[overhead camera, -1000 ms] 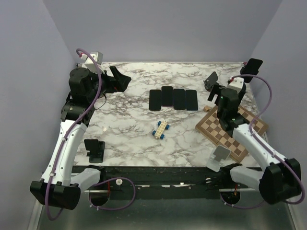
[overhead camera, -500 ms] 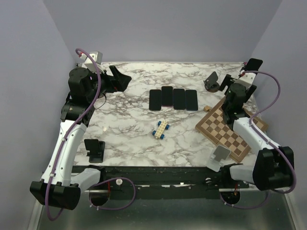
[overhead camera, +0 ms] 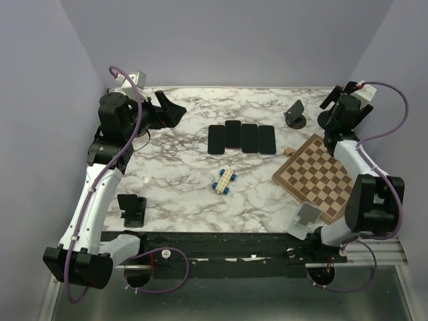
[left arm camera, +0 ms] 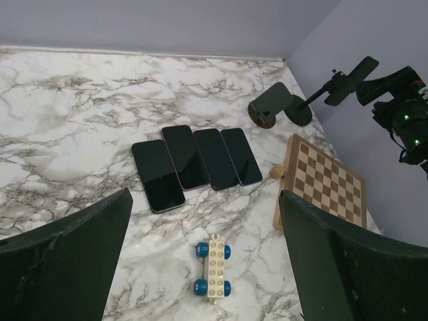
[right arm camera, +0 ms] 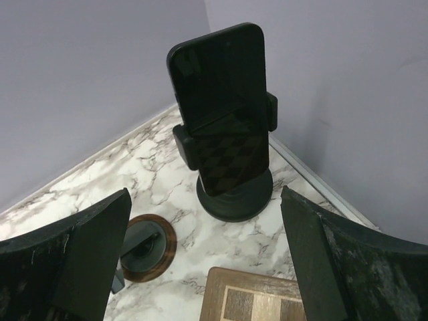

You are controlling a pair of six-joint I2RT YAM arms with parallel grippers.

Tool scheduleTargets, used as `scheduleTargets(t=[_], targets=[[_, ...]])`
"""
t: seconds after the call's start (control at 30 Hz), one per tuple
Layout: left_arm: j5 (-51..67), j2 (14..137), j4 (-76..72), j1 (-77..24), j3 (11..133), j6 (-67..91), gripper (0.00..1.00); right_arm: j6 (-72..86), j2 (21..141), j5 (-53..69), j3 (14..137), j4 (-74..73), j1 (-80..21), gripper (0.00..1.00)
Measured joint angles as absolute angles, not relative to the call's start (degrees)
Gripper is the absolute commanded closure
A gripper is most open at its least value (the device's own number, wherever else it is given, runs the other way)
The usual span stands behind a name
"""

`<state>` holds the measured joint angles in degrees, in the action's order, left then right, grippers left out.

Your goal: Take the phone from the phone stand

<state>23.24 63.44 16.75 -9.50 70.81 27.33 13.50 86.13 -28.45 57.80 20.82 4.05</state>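
change: the right hand (right arm camera: 204, 194) sat over the chessboard's (overhead camera: 323, 175) far-left edge 1.0 s ago. It has since swung out past the board's far corner and now faces the phone (right arm camera: 224, 100).
unchanged: the left hand (overhead camera: 170, 109) and every loose item are where they were.
phone: still clamped upright in the phone stand (right arm camera: 234, 197), just beyond the chessboard's far corner, by the wall corner.
phone look: glossy black slab with rounded corners; the checker pattern reflects in the lower screen.
phone stand: matte black, with a round disc base and side clamps gripping the phone's edges.
right hand: fingers spread wide and holding nothing. In the wrist view the phone is framed between them but further off, with no contact.
left hand: fingers wide apart and empty, raised well left of the chessboard at the far-left side of the worktop (overhead camera: 180, 167).
worktop: white marble pattern with grey veining.
chessboard look: flat wooden square with light and dark checks, lying rotated.
empty stand (overhead camera: 295, 117): dark disc with a brown rim and a tilted black plate, just beyond the chessboard's far-left edge.
four phones (overhead camera: 242, 138): dark, flat, side by side, left of the chessboard.
wooden cube (overhead camera: 288, 152): small and pale, touching or just beside the chessboard's far-left edge; cannot tell which.
toy car (overhead camera: 225, 180): white studded brick on blue wheels, left of the chessboard.
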Motion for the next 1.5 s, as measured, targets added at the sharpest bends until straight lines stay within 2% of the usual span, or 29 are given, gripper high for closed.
scheduleTargets(t=[0.5, 0.83, 1.5], targets=[[25.2, 63.5, 15.9, -9.5, 70.8, 28.6, 0.01, 16.9, 92.6, -13.9, 63.7, 20.5, 13.8, 0.0], [25.7, 64.3, 15.5, -9.5, 70.8, 29.0, 0.01, 13.8, 98.4, -7.8, 70.0, 21.6, 14.3, 0.0], [26.6, 65.2, 15.5, -9.5, 70.8, 29.3, 0.01, 11.5, 103.8, -1.9, 74.1, 22.9, 17.6, 0.0]])
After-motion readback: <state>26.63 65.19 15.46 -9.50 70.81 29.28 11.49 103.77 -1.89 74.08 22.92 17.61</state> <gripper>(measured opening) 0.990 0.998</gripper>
